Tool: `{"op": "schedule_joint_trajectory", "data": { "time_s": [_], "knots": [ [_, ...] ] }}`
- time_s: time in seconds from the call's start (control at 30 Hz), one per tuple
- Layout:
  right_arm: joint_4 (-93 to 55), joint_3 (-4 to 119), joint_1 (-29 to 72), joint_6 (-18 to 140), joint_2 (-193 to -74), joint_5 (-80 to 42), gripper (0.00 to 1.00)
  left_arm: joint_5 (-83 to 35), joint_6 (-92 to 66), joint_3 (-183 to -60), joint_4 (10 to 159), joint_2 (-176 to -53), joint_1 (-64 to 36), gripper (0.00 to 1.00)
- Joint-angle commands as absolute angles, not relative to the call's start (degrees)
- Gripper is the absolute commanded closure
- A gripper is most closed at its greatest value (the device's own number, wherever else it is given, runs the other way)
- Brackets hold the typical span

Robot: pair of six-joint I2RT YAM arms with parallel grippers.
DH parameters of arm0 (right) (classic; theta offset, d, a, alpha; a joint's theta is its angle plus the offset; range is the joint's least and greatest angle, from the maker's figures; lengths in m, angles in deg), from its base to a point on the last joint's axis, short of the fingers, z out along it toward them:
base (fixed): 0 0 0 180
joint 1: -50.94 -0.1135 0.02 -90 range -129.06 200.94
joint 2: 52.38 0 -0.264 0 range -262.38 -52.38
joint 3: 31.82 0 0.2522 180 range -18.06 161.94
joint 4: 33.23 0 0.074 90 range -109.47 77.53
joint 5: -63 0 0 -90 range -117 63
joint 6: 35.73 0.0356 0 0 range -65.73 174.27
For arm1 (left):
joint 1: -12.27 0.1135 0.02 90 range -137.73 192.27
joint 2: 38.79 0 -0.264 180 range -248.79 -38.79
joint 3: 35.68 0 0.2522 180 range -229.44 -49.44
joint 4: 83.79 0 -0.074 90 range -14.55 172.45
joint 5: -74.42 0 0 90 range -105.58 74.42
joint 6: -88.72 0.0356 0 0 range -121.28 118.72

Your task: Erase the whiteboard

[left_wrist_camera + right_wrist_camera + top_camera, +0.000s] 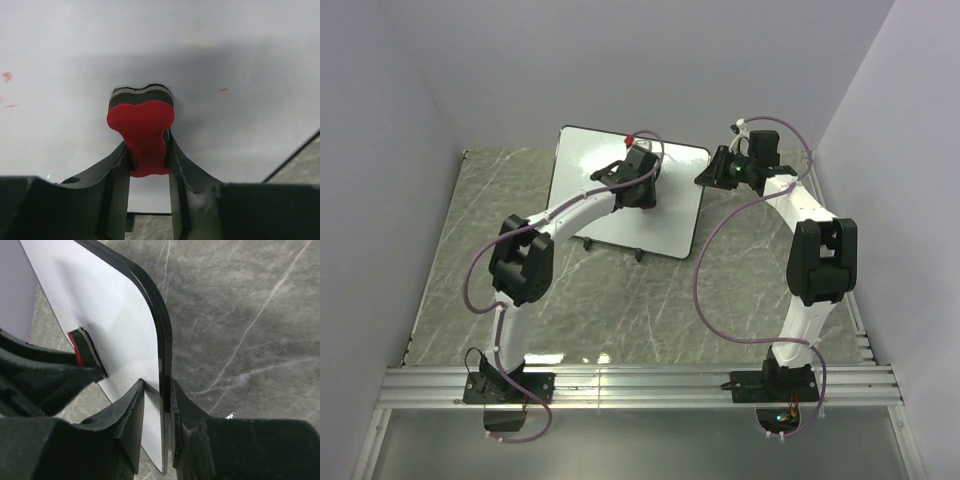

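Your left gripper (pixel 148 152) grips the red eraser (pixel 141 122), seemingly pressed against the whiteboard (pixel 672 205), which stands mid-table toward the far side. Your right gripper (pixel 159 386) is clamped on the board's right edge.

Top cam: high behind bases (pixel 506 386), looking down on whole surface (pixel 620 300). Wrist cams: close-up along own fingers (pixel 117 172). All three share the whiteboard (pixel 675 205).
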State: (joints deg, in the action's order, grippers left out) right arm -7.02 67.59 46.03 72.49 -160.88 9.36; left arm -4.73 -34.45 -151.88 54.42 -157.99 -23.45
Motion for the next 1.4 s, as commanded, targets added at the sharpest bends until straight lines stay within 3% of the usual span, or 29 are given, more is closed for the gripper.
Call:
{"op": "schedule_joint_trajectory", "data": {
  "time_s": [0.0,0.17,0.57,0.87,1.2,1.37],
  "knots": [
    [-8.57,66.93,44.08,71.68,-159.43,10.09,1.0,-7.85,-34.33,-157.98,55.38,-164.47,-24.29,1.0],
    [-8.31,66.58,44.08,71.5,-158.73,9.74,1.0,-6.53,-34.32,-161.6,53.01,-166.41,-20.88,1.0],
    [-8.31,66.14,44.08,71.24,-158.11,9.56,1.0,-5.3,-32.83,-138.14,60.3,-153.15,-4.18,1.0],
    [-7.87,66.67,44.08,71.32,-157.93,9.56,1.0,-4.33,-32.04,-136.02,60.83,-152.26,0.84,1.0],
    [-8.4,65.88,44.26,71.41,-158.02,9.56,1.0,-8.81,-30.9,-135.66,63.64,-151.9,-4.95,1.0],
    [-8.4,66.32,44.17,71.59,-158.64,9.74,1.0,-10.74,-31.07,-146.11,60.66,-156.82,-9.78,1.0]
  ]
}}
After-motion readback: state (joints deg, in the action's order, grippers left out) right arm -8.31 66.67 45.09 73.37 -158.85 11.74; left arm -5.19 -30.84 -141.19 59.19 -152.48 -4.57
